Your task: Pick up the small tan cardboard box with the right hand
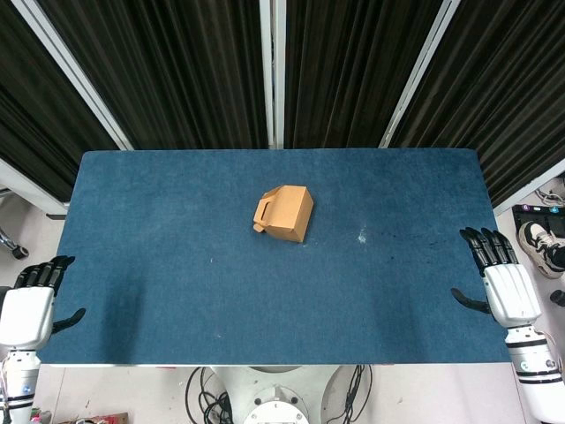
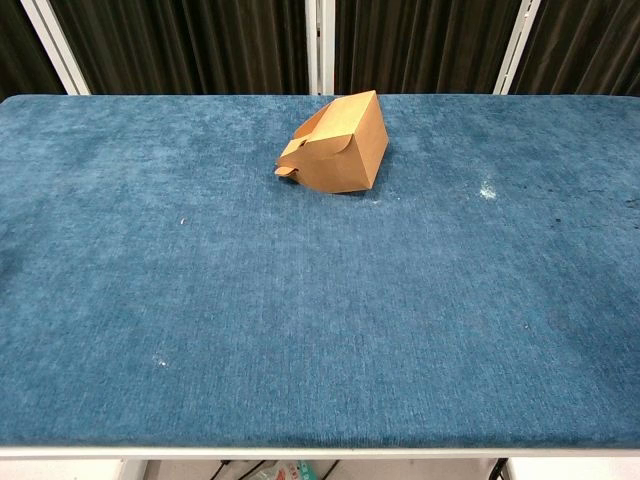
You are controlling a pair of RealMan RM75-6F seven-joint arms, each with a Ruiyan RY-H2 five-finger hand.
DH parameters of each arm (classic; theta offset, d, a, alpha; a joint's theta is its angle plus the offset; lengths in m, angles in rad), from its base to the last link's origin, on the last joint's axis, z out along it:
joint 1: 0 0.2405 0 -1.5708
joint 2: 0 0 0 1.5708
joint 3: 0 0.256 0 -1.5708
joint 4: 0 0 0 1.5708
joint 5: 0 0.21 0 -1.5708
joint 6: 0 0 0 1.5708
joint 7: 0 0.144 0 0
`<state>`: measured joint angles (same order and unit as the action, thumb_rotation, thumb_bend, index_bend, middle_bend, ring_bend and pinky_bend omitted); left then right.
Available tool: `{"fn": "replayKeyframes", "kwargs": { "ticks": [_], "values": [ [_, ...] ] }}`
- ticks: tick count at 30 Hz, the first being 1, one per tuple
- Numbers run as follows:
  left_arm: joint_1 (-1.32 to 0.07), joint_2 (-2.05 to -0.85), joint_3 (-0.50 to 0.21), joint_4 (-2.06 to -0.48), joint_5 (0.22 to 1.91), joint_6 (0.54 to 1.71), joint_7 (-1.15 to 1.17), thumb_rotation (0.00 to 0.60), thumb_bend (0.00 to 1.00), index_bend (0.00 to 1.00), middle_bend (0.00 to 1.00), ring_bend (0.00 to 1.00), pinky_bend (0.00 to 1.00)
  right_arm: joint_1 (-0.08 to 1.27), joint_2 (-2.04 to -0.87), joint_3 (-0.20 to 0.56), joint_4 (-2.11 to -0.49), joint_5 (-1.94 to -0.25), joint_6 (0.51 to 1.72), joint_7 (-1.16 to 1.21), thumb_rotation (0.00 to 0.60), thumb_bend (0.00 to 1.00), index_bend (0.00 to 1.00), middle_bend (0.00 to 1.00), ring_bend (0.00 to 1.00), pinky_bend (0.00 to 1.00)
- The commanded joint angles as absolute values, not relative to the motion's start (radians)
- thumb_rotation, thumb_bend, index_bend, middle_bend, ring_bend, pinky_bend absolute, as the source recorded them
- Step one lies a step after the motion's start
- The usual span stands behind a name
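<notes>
The small tan cardboard box (image 1: 284, 214) lies near the middle of the blue table (image 1: 177, 265), a little toward the far side, with a flap sticking out on its left. The chest view shows the same box (image 2: 340, 143) tilted on the cloth. My right hand (image 1: 505, 281) hovers at the table's right edge, fingers spread, holding nothing, far from the box. At the left edge my left hand (image 1: 31, 305) is likewise open. Neither hand shows in the chest view.
Black curtains with white frame bars (image 1: 274, 71) stand behind the table. Shoes (image 1: 543, 243) lie on the floor past the right edge. Cables (image 1: 212, 389) hang below the near edge.
</notes>
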<state>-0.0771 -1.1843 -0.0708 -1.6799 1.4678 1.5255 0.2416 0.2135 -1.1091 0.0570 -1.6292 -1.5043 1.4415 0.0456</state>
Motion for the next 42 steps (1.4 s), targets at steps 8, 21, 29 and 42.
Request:
{"fn": "replayKeyframes", "kwargs": {
  "ticks": [8,21,29,42],
  "values": [
    [-0.078,-1.188,-0.068,-1.678,1.464,1.522,0.241,0.6,0.01,0.19,0.18,0.2,0.21,0.24,-1.11,0.071,-1.629,-1.512,1.397,0.036,0.6,0.07,0.0,0.06,0.0,0.0],
    [-0.053,-1.191,-0.055,-1.676,1.478,1.559,0.229,0.6,0.01,0.18,0.18,0.2,0.21,0.576,-1.273,0.188,-1.462,-1.488,1.016,-0.007,0.6,0.05,0.0,0.04,0.0,0.0],
    [-0.029,-1.182,-0.047,-1.679,1.472,1.581,0.225,0.6,0.01,0.18,0.18,0.2,0.21,0.802,-1.571,0.24,-1.118,-1.447,0.842,-0.039,0.6,0.0,0.0,0.0,0.0,0.0],
    [-0.004,-1.181,-0.042,-1.661,1.448,1.584,0.185,0.6,0.01,0.18,0.18,0.2,0.21,0.968,-1.945,0.183,-0.544,-1.535,0.888,0.184,0.6,0.0,0.0,0.0,0.0,0.0]
  ]
}}
